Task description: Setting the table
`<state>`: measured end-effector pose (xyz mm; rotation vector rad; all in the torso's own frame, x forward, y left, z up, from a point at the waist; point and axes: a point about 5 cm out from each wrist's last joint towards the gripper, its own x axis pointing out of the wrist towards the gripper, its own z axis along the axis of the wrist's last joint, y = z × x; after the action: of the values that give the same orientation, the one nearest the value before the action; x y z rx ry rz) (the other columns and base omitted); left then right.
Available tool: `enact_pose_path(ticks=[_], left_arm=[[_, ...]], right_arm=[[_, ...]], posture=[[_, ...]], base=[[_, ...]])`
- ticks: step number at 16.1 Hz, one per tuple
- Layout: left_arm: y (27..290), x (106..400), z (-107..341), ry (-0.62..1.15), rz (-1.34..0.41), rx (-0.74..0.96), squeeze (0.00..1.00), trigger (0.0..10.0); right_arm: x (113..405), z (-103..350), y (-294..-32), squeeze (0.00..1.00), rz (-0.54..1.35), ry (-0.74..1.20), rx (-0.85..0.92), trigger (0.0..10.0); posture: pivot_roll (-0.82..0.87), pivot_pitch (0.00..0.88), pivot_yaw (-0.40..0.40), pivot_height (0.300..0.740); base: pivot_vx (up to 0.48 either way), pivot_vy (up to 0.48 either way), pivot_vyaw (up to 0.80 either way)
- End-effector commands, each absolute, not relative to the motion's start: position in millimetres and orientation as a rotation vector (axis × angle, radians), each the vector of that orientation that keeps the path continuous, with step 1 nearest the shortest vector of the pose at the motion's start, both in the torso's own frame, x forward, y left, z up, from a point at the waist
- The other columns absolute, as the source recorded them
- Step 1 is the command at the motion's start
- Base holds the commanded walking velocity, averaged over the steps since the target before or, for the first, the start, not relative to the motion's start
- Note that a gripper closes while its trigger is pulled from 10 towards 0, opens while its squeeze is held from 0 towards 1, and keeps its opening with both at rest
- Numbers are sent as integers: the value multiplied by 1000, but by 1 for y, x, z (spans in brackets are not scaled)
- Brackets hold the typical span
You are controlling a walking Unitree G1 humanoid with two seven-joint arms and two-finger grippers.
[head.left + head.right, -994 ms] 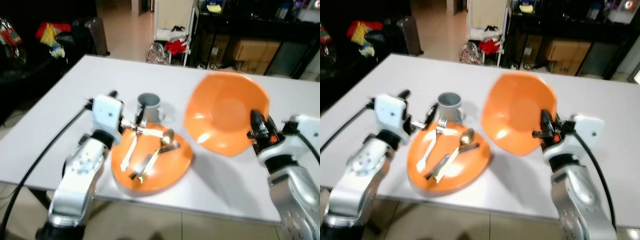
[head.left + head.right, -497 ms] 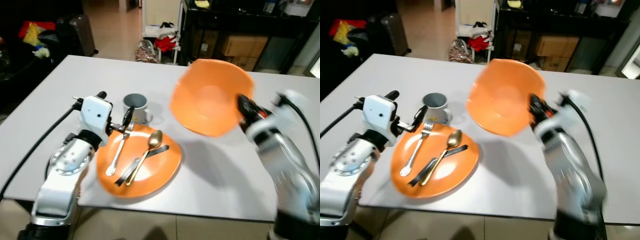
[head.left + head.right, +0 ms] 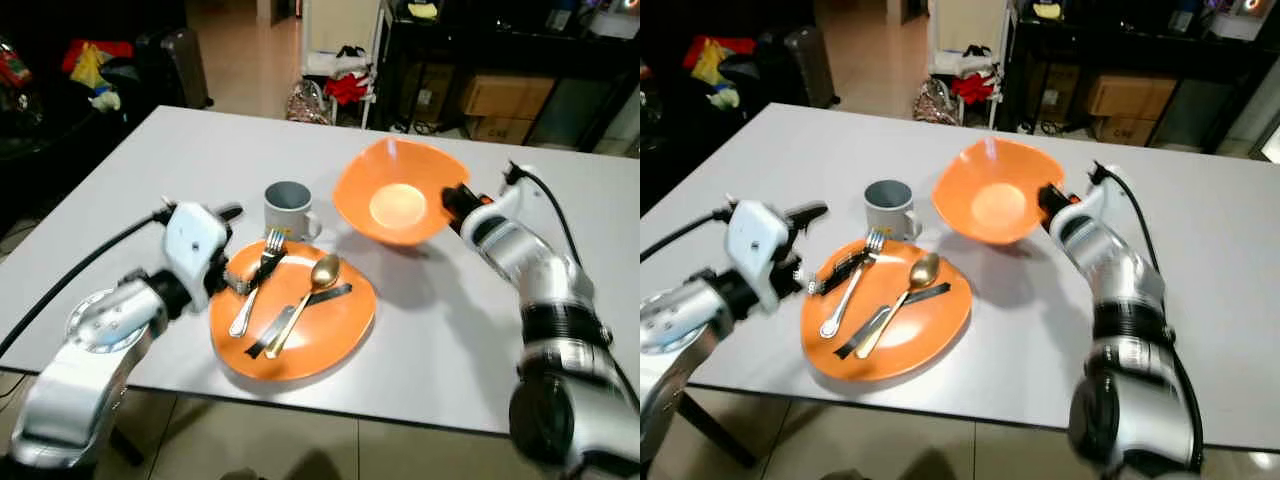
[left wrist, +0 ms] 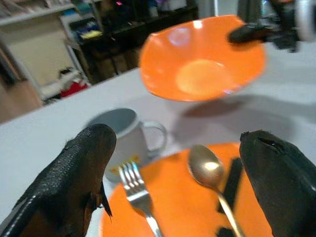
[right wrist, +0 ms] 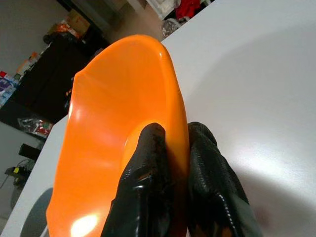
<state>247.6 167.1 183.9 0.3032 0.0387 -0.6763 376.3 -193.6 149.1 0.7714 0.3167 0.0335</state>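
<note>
right claw [image 5: 170,163]: pinching the rim of the orange bowl [image 3: 392,200], one finger inside the wall and one outside, so the bowl hangs tilted off the table [image 3: 150,160] instead of resting on it. Looks like an edge grip meant for carrying it over and setting it down.
left claw [image 4: 173,163]: fingers spread wide, gripping nothing, moving over the far-left edge of the orange plate [image 3: 330,330].
just ahead of the left claw: fork [image 3: 258,280], gold spoon [image 3: 310,290] and dark knife [image 3: 300,315] all piled on the plate, probably waiting to be laid out.
a bit further out: grey mug [image 3: 288,208] upright on the table, just beside the plate's far rim.
beyond that: the bowl, hovering past the mug.
</note>
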Motion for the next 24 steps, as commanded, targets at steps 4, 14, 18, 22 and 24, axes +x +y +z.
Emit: enact_pose_path(ticks=[4, 14, 18, 22, 24], left_arm=[[163, 224, 176, 171, -832, 279, 0, 10000], [162, 220, 175, 209, -834, 297, 0, 10000], [163, 221, 175, 196, -818, 277, 0, 10000], [163, 223, 176, 138, -755, 211, 0, 10000], [161, 226, 177, 103, -708, 223, 0, 10000]], right_arm=[[383, 142, -195, 0, 14, 322, 896, 10000], [374, 104, -186, 1000, -27, 454, 998, 10000], [372, 110, -194, 1000, 4, 444, 1018, 10000], [338, 149, -197, 1000, 193, 315, 1024, 10000], [311, 163, -190, 1000, 277, 286, 928, 10000]], posture=[[107, 0, -64, 740], [107, 0, -59, 740], [102, 0, -57, 740], [62, 0, -32, 740], [51, 0, -29, 740]], base=[[0, 0, 0], [0, 0, 0], [0, 0, 0], [0, 0, 0], [0, 0, 0]])
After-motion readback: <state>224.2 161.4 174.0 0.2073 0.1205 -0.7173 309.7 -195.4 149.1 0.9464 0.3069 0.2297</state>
